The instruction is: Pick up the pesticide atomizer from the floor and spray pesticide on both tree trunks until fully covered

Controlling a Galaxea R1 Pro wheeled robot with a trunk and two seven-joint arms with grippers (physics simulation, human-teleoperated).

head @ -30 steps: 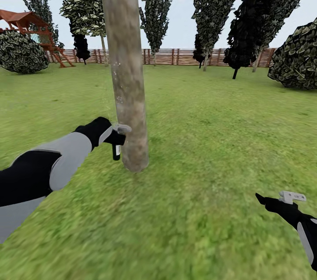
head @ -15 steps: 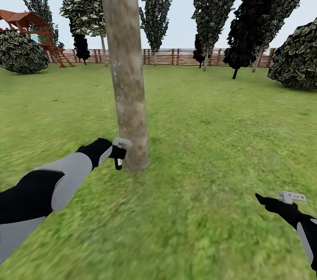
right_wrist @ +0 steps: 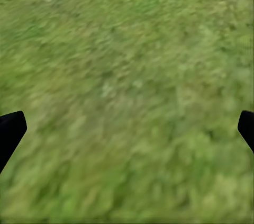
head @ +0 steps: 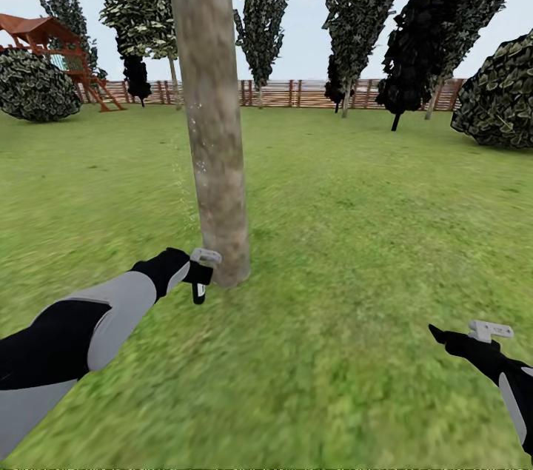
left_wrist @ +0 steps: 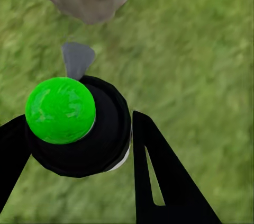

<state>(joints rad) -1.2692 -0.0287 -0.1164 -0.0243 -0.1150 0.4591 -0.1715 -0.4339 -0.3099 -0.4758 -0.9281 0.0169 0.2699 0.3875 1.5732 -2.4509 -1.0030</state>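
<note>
Atomizer held low at the trunk's foot

The left gripper (head: 194, 274) is clamped on the pesticide atomizer (head: 198, 285), nozzle almost touching the tree trunk (head: 215, 129) just ahead; bumping it could knock the bottle loose. The right gripper (head: 474, 337) hangs spread and empty over grass (head: 355, 233); far wooden fence (head: 296, 94) behind.

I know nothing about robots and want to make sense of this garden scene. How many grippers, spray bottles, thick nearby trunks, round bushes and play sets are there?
Grippers: 2, the left gripper and the right gripper
pesticide atomizer: 1, held in the left gripper
Thick tree trunk up close: 1
Round bushes: 2
Red-roofed play set: 1
Total: 7
</note>
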